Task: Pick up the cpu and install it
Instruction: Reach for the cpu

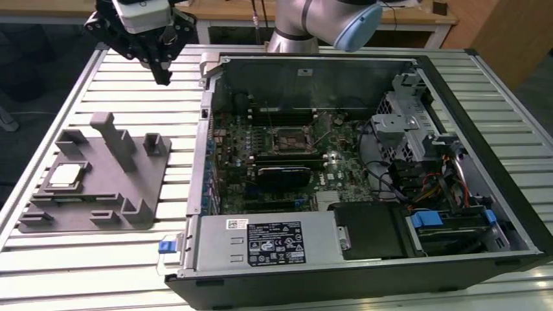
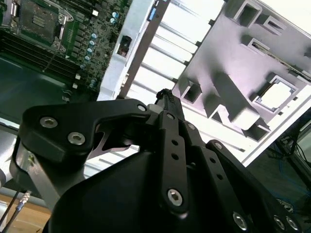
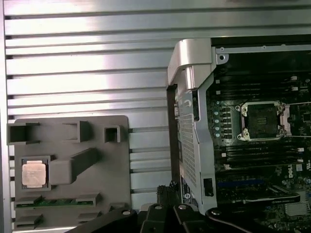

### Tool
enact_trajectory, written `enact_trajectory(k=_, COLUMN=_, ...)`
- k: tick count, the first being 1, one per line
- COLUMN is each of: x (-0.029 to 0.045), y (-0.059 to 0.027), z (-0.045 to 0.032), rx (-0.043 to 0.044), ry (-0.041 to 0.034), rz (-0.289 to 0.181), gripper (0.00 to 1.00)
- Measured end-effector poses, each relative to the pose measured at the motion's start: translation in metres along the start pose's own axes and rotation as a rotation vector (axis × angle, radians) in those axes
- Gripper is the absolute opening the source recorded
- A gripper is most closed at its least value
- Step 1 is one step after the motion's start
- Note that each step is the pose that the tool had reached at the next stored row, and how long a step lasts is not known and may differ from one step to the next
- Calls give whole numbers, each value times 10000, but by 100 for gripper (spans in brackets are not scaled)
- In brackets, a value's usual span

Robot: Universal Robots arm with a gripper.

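Note:
The cpu (image 1: 66,176), a small square chip with a silvery top, lies in a recess of the grey tray (image 1: 147,188) at the exterior view's left. Both wrist views show the cpu (image 3: 34,174) (image 2: 276,94) seated in the tray (image 3: 63,128) (image 2: 233,53). My gripper (image 1: 162,76) hangs above the slatted table beyond the tray, between the tray and the case's corner. It is shut and holds nothing, its tip (image 2: 165,94) (image 3: 167,190) well clear of the chip. The empty black socket frame (image 1: 288,138) (image 3: 262,121) sits on the motherboard inside the open case.
The open computer case (image 1: 432,71) fills the exterior view's right, its raised metal wall (image 3: 192,97) standing between tray and motherboard. Inside are a black heatsink block (image 1: 283,175), a power supply (image 1: 268,240) and drive cages with cables (image 1: 415,142). The arm's base (image 1: 294,26) stands behind.

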State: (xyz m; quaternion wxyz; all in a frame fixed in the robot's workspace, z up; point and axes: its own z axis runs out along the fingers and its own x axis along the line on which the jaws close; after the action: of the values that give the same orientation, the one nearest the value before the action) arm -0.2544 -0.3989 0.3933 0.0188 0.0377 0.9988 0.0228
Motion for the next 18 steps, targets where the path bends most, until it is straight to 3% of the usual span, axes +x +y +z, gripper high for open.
enact_trajectory(k=18, x=359, y=-27, z=-12, rx=-15, ry=0, rz=2, gripper=11)
